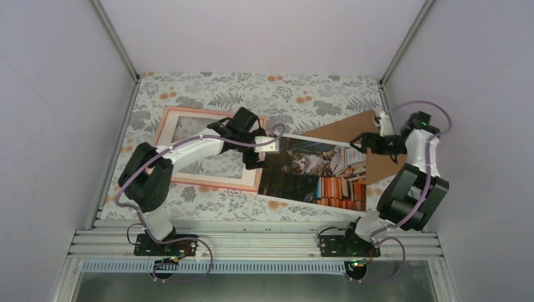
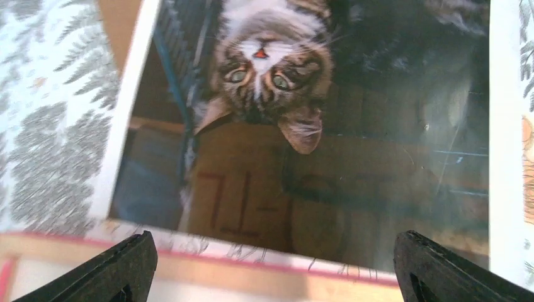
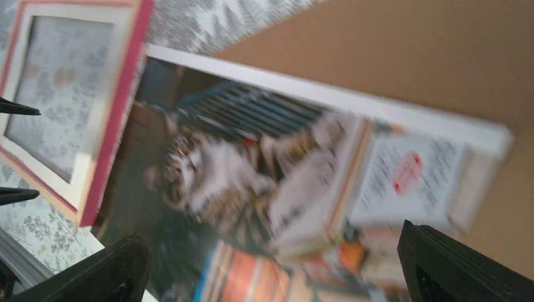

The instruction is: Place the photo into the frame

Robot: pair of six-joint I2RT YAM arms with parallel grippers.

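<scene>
None of the insertion is done: the photo (image 1: 315, 173) lies just beside the frame (image 1: 214, 183), outside it, with my left claw (image 2: 274, 248) and right claw (image 3: 274, 251) both spread, empty, above it.

R pincer (image 3: 272, 246) wide open over blurry photo (image 3: 252, 182), touching frame (image 3: 123, 94), partly on brown board (image 3: 409, 56).
</scene>
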